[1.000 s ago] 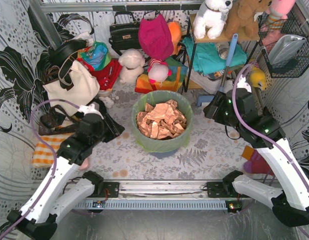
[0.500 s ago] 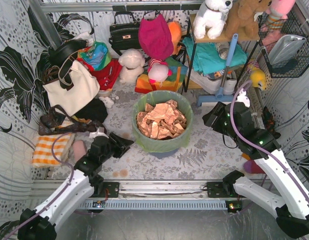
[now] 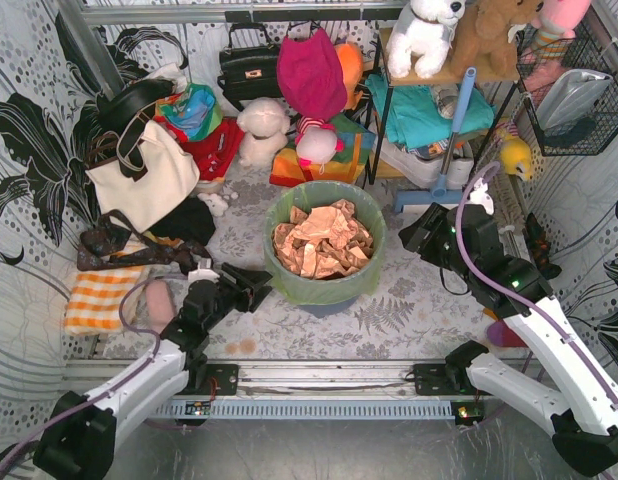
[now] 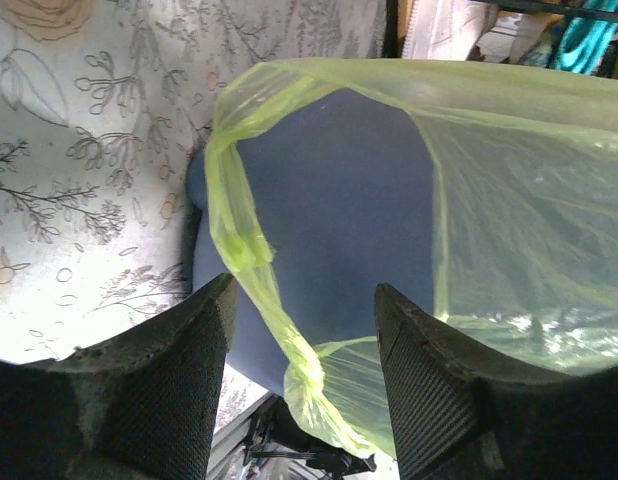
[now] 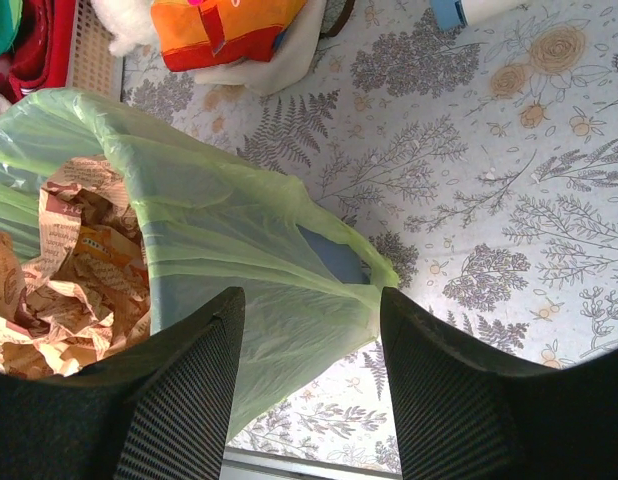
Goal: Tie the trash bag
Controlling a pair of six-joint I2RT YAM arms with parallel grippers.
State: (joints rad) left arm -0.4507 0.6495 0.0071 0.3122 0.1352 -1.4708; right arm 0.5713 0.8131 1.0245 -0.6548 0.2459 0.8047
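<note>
The trash bag (image 3: 364, 262) is thin lime-green plastic lining a round blue-grey bin (image 3: 324, 306), with crumpled copper-brown paper (image 3: 321, 240) inside. My left gripper (image 3: 251, 283) is low at the bin's left side. In the left wrist view it (image 4: 304, 300) is open, and a twisted strand of the bag (image 4: 251, 262) hangs between the jaws against the bin wall (image 4: 339, 190), touching neither finger. My right gripper (image 3: 414, 232) hovers just right of the bin. It (image 5: 311, 305) is open above the bag's draped side (image 5: 239, 230), with the paper (image 5: 69, 280) to its left.
A cream tote bag (image 3: 144, 175), a black handbag (image 3: 251, 65) and plush toys (image 3: 261, 130) crowd the back. A shelf rack (image 3: 429, 110) and a blue-handled tool (image 3: 454, 125) stand behind the right arm. An orange striped cloth (image 3: 99, 298) lies at the left.
My left arm has dropped low and swung right to the bin's side, and its jaws have opened wider. The right gripper has edged left toward the bin.
</note>
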